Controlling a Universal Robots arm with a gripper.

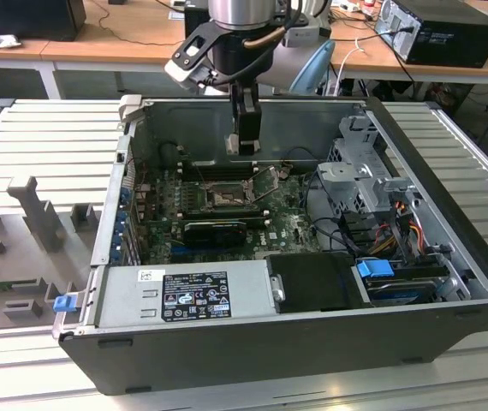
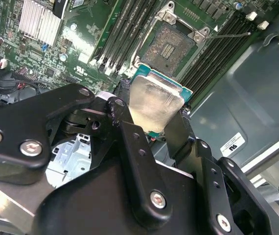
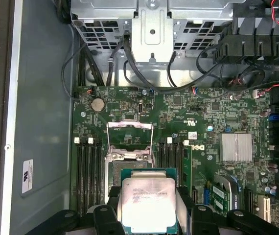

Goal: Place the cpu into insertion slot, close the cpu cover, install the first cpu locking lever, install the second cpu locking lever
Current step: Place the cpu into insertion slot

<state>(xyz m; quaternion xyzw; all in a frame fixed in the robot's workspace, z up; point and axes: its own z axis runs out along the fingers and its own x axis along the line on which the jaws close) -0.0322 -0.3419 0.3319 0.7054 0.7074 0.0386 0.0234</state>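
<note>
My gripper (image 1: 245, 144) hangs inside the open computer case (image 1: 449, 184), well above the motherboard, shut on the cpu (image 3: 148, 200). The cpu is a flat square chip with a pale silver face and a green edge, pinched at two opposite sides between the black fingers (image 2: 125, 128). The insertion slot (image 2: 171, 46) lies a short way past the chip, dark-centred and uncovered; in the first wrist view the slot (image 3: 111, 174) is partly hidden behind the cpu. The cpu cover (image 3: 130, 133) stands flipped open at the slot's far side. A thin locking lever (image 2: 230, 35) sticks out beside the slot.
Black memory slots (image 3: 88, 166) flank the socket on both sides. A silver finned heatsink (image 3: 236, 147) and a black ribbed block (image 1: 214, 231) sit nearby. A metal drive cage (image 3: 151, 29) with loose black cables, and a power supply (image 1: 188, 295), crowd the case.
</note>
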